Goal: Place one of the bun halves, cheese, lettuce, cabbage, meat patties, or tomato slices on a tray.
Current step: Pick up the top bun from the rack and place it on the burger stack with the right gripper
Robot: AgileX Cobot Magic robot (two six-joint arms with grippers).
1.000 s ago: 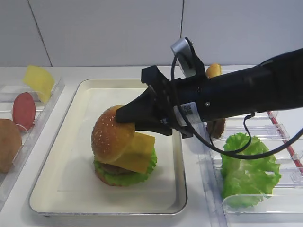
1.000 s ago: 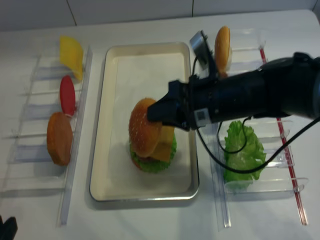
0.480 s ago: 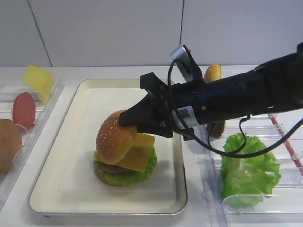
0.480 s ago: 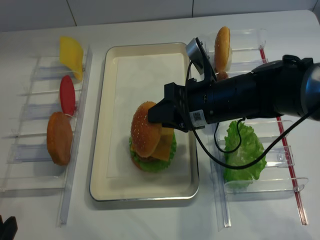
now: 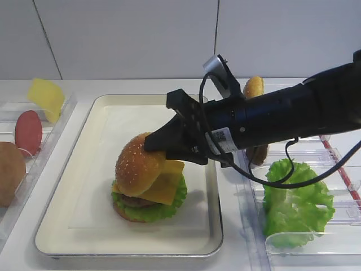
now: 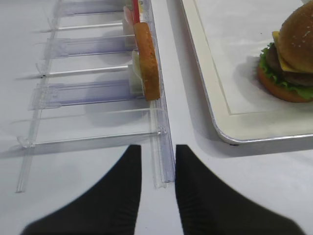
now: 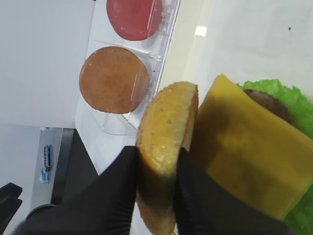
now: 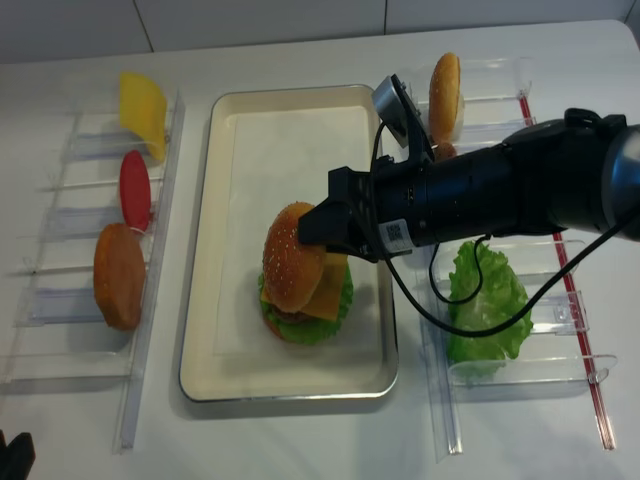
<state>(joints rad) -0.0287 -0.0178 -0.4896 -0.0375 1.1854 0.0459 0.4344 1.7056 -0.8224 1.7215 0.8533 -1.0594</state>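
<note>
My right gripper (image 5: 155, 144) is shut on a sesame bun half (image 5: 138, 167), held tilted on edge against the burger stack on the tray (image 5: 79, 226). In the right wrist view both black fingers pinch the bun half (image 7: 166, 132) next to a yellow cheese slice (image 7: 244, 156), with a dark patty (image 7: 266, 100) and green lettuce beneath. The stack rests on a bottom bun (image 6: 283, 93). My left gripper (image 6: 158, 161) hovers open over the table at the near end of the left rack, holding nothing.
The left clear rack (image 8: 60, 300) holds a bun half (image 8: 119, 276), a tomato slice (image 8: 134, 190) and cheese (image 8: 143, 108). The right rack (image 8: 590, 370) holds lettuce (image 8: 485, 305) and a bun half (image 8: 446, 95), with my right arm stretched over it.
The right gripper has carried the bun half slightly right and down onto the stack, then nearly stopped. The grip has not changed.
</note>
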